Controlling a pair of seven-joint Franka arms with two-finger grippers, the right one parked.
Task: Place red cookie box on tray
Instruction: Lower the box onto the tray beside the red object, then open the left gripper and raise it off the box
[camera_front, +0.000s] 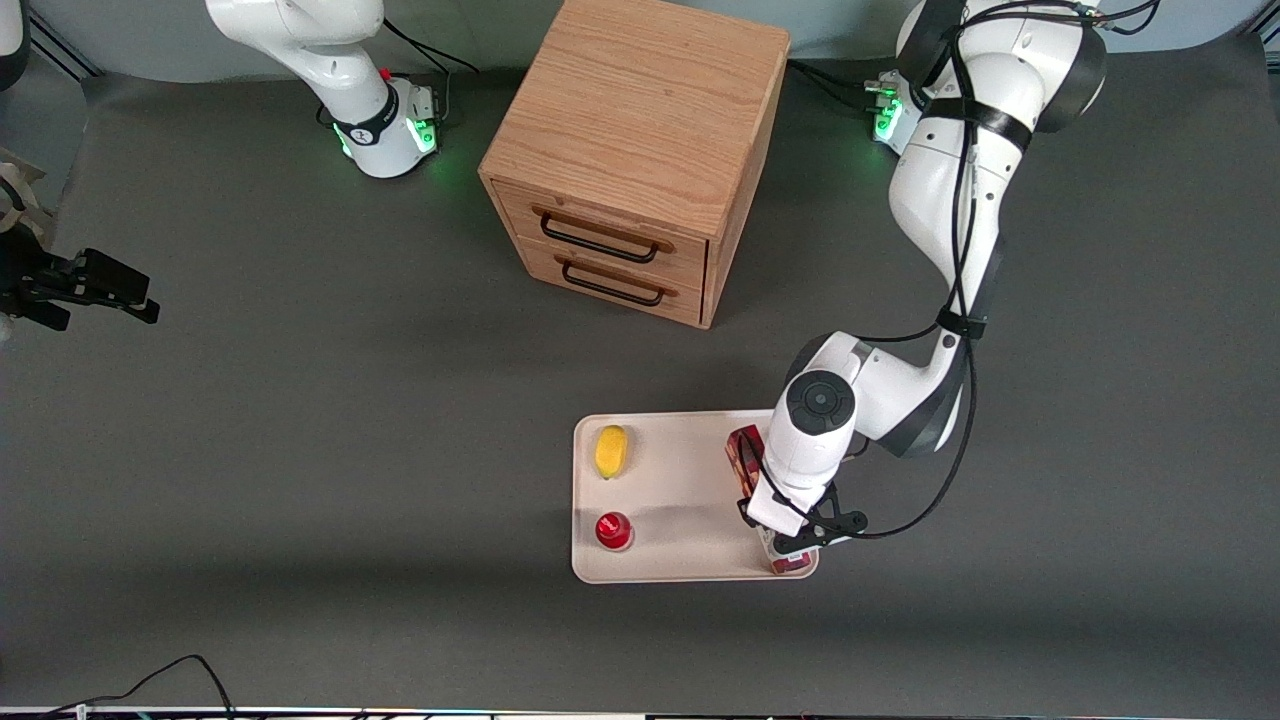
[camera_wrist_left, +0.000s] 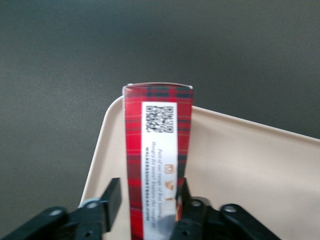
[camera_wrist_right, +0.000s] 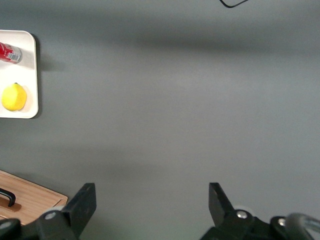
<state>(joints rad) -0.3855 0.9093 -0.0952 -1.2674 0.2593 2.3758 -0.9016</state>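
Now the red cookie box (camera_wrist_left: 158, 160) is down along the tray's (camera_front: 672, 565) edge!

Look at the gripper (camera_front: 790, 528) over the tray's rim toward the working arm's end: one finger (camera_wrist_left: 111, 197) stands off the box with a visible gap, so the fingers look open, likely letting go. Box lies lengthwise by that rim, well apart from the lemon (camera_front: 611, 451) and small red object (camera_front: 613, 530), leaving them undisturbed.

We see even, soft overhead light on the worktop (camera_front: 300, 450); faint shadows band it. Green lamps glow at the arm bases. Close up, the claw (camera_wrist_left: 145, 200) looks clear.
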